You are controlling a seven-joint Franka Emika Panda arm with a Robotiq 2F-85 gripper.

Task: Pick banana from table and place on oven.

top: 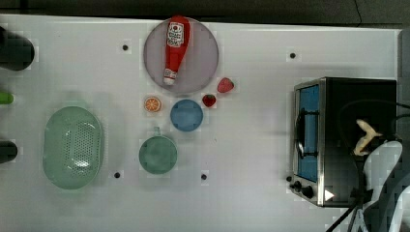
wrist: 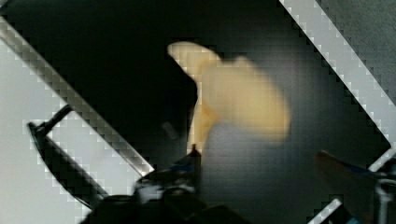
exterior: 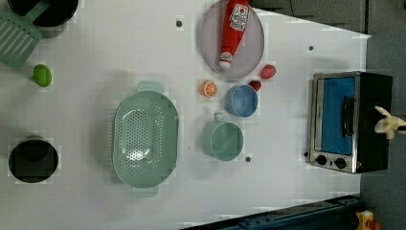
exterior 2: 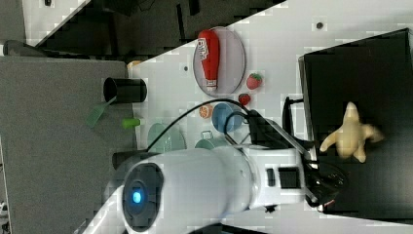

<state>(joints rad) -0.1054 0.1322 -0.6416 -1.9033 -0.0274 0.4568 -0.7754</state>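
The banana (exterior 2: pixel 351 134) is lying on the black top of the toaster oven (exterior 2: pixel 360 73), free of any grip. In the wrist view the banana (wrist: pixel 243 98) is sitting on that dark surface ahead of the pincer (wrist: pixel 275 170), whose two fingers are standing spread wide apart with nothing between them. In the right view the white arm (exterior 2: pixel 204 187) is reaching toward the oven, its dark wrist end hovering at about 8 o'clock from the banana.

In the top view the toaster oven (top: pixel 333 96) is standing on the white counter (top: pixel 251 193) at the 3 o'clock side, glass door facing 9 o'clock, with the banana (top: pixel 365 135) resting on its roof.

Near the counter's top edge in the top view, a ketchup bottle (top: pixel 175 46) is lying on a grey plate (top: pixel 205 58). At 5 o'clock from the plate, two strawberries (top: pixel 225 85) are sitting close together. A blue bowl (top: pixel 186 115) is sitting just below the plate, with an orange slice (top: pixel 152 104) at its 9 o'clock and a green cup (top: pixel 157 154) at its 7 o'clock. A green colander (top: pixel 72 147) is occupying the 9 o'clock side.
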